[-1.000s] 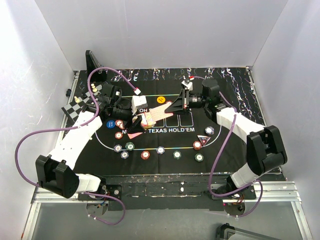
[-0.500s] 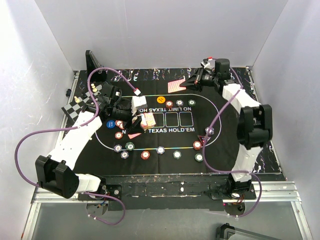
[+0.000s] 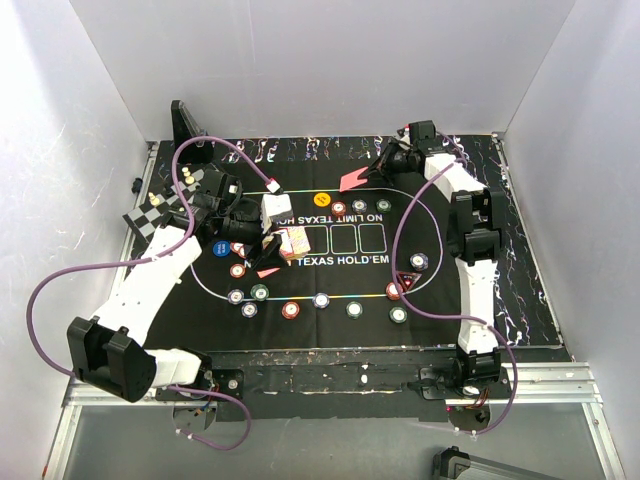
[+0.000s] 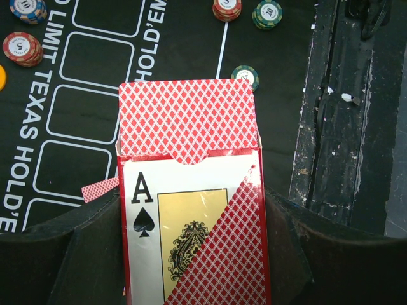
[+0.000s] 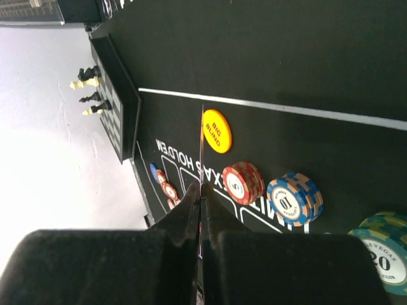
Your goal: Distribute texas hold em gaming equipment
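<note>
The right end effector [image 3: 388, 163] has swung from the middle to the far edge of the mat [image 3: 330, 275], pinching one card [image 3: 354, 180] — it juts leftward from the tips. The left end effector [image 3: 262, 232] clamps the card box [image 3: 293, 243].

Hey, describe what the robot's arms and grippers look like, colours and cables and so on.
Both arms are alike: the left arm and right arm have white boxy links between chunky black joints, with a purple cable looping loosely along each. The left gripper and right gripper have plain matte black fingers.
</note>
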